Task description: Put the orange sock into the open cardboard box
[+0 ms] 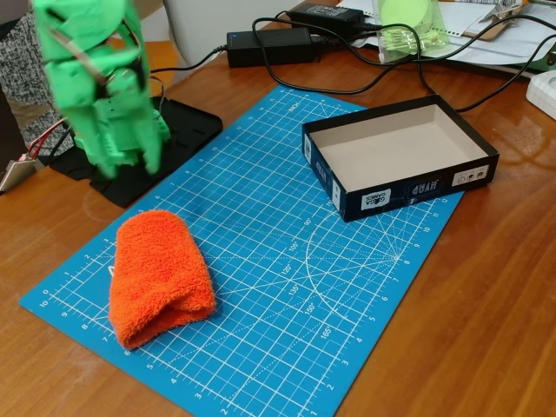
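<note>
Nearest the camera lies the orange sock (161,276) — a thick fuzzy bundle resting on the blue cutting mat (287,287), near its lower-left corner in the fixed view. Its long axis runs from the rounded upper end down toward the camera, tilted slightly to the right, with a fold showing at the lower end.

The green fingers (130,165) hang above and a little left of the sock, apart from it, over the arm's black base plate (169,143); they are blurred, and partly spread.

Well to the right of the fingers sits the open cardboard box (400,156) on the mat's far right part, beige inside, dark outside, its long axis running left to right and slightly away. White labels mark its near wall — one seems to read "GAMES", the rest is too small to read. The mat carries white grid lines and numbers such as 120, 135 and 165. Black power bricks (269,45) and cables (391,74) lie on the wooden worktop (486,304) behind.
</note>
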Controlling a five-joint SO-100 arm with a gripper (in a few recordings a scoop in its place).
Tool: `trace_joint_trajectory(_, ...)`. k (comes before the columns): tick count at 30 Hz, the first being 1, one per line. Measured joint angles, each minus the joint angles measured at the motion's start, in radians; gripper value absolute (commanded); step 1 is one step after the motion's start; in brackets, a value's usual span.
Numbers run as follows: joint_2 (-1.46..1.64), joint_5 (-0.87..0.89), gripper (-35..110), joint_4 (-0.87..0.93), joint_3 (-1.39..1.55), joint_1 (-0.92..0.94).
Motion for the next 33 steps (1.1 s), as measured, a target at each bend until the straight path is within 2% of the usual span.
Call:
trace_joint_trajectory(7, -0.288, 0.012, 19, -0.273, -0.021, 0.069)
trace_joint_trajectory(9, -0.373, 0.043, 25, -0.321, -0.055, 0.066)
trace_joint_trajectory(13, -0.466, 0.144, 27, -0.331, -0.13, 0.012)
trace_joint_trajectory(16, -0.471, 0.193, 22, -0.318, -0.141, -0.023)
trace_joint_trajectory(19, -0.456, 0.23, 27, -0.318, -0.115, -0.046)
trace_joint_trajectory(26, -0.371, 0.117, 49, -0.319, 0.044, -0.078)
trace_joint_trajectory(28, -0.362, 0.089, 50, -0.321, 0.081, -0.067)
trace_joint_trajectory(31, -0.362, 0.051, 41, -0.331, 0.124, -0.072)
trace_joint_trajectory(33, -0.36, 0.06, 13, -0.367, 0.155, -0.075)
